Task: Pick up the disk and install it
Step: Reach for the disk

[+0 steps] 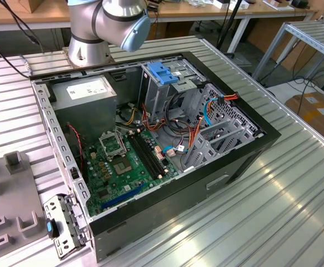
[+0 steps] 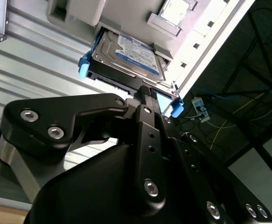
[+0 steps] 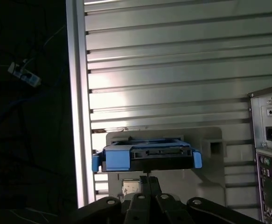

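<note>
The silver, blue-edged disk [image 2: 126, 56] stands on edge, label sideways, in a grey holder [image 3: 210, 135].

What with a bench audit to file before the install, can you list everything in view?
disk: one, silver-grey in a blue carrier, in the holder, in both wrist views
holder: one, grey, on the table
computer case: one, black, open, on the table
motherboard: one, green, at the bottom of the case
power supply: one, grey with white sticker, case corner nearest the arm
drive cage: one, grey with light-blue latch, inside the case
cables: several, orange, blue and black, beside the cage
table: one, ribbed silver metal
robot arm: one, grey with pale-blue cap, behind the case
end effector: one, black, close to the disk
</note>
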Controlling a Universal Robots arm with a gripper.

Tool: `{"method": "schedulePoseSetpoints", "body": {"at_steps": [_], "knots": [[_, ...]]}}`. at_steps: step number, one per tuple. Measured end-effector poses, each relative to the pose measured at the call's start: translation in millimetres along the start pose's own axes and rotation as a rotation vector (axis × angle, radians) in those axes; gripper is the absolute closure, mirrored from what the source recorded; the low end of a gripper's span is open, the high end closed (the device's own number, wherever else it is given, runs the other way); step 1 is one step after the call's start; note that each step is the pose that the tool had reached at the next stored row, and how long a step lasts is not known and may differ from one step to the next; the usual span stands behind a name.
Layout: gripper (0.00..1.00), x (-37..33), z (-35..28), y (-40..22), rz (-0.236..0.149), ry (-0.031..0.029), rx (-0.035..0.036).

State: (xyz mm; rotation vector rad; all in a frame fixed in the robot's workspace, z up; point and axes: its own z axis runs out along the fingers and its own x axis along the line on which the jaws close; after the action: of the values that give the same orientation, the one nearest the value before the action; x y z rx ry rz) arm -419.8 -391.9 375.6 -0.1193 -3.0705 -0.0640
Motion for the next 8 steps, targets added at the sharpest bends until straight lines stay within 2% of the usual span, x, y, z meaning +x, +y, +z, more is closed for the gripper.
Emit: {"method": "schedulePoseSetpoints", "body": {"at_steps": [8], "knots": [[0.89,11.8,1.1,3.8,0.000,0.0000,0.0000]]}}
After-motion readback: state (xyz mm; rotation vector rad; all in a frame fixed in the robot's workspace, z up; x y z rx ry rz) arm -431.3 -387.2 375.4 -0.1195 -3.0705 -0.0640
